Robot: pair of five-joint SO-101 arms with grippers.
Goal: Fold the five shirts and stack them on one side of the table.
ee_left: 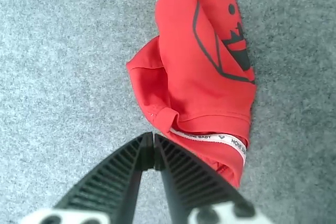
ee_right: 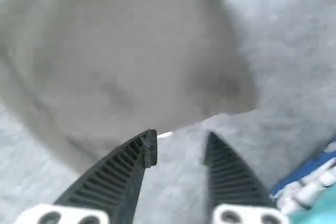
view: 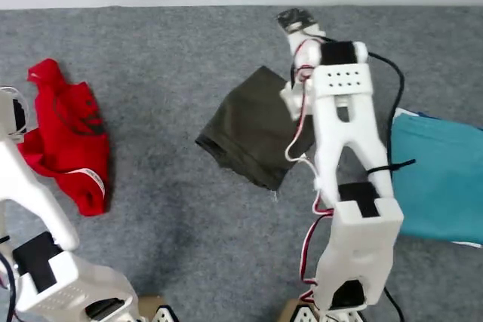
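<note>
**Fig.** Table w/ 2 arms, 5 shirts in view.

**L side:** The left gripper (ee_left: 153, 142) has its 2 fingers pressed together w/ nothing between them. It points down at the grey mat (view: 173, 50) just beside the hem of the crumpled red shirt (ee_left: 205, 77). The left arm (view: 30, 194) rises from the near edge along the table's left side.

**R side:** The right arm (view: 343, 111) stretches from the near edge toward the far side and crosses 1 corner of the olive shirt (view: 253, 127). The right gripper (ee_right: 181, 142) has its fingers spread apart, holding nothing, at the edge of that shirt. Contact w/ the cloth cannot be told.

**Shirts:** The olive shirt lies flat mid-table as a tilted rectangle. The teal shirt (view: 441, 179) lies flat at the right edge, well apart from the red shirt.
</note>
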